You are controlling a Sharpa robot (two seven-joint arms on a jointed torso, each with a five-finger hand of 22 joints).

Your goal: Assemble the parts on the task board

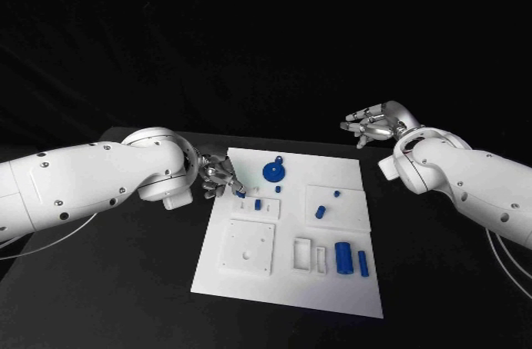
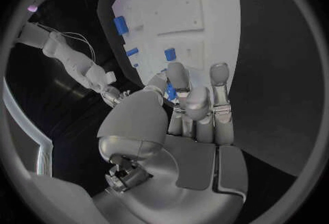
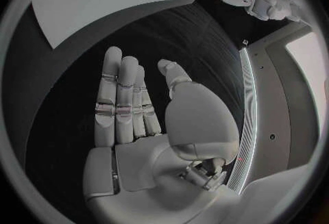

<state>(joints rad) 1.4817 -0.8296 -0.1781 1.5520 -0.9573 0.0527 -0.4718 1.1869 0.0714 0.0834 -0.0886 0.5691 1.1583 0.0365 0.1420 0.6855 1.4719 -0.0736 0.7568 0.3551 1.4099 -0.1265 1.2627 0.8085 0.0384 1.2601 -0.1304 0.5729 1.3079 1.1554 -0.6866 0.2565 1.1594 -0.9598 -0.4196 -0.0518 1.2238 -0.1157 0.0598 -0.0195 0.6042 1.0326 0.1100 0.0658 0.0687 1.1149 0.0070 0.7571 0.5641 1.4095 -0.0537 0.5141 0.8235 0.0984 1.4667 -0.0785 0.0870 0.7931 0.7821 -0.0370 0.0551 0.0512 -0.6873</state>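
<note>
The task board [image 1: 290, 287] lay in the middle of the black table [image 1: 100, 303], its near edge closest to the robot. At the near right of the board, two blue cylindrical parts [image 1: 344, 257] stood side by side next to white rectangular slots [image 1: 303, 255]. To their left sat a raised white square plate [image 1: 246, 246].

Farther back, a small blue peg [image 1: 320, 211] rested on a raised white block at the right, and another small blue part [image 1: 258, 204] stood on a block at the left.

The left hand [image 1: 220, 178] was positioned at the board's left edge, just beside that left block. Its fingers [image 2: 180, 84] were drawn together, pinching a small blue piece [image 1: 241, 194] at the tips, directly over the board surface. The left wrist view confirmed the blue piece [image 2: 170, 91] between thumb and fingers.

Beyond it, a round blue disc part [image 1: 273, 171] lay near the board's far edge.

The right hand [image 1: 371, 126] was held above the table past the board's far right corner, well apart from all parts. In the right wrist view, its fingers [image 3: 120, 98] were extended side by side, the thumb apart, holding nothing.
</note>
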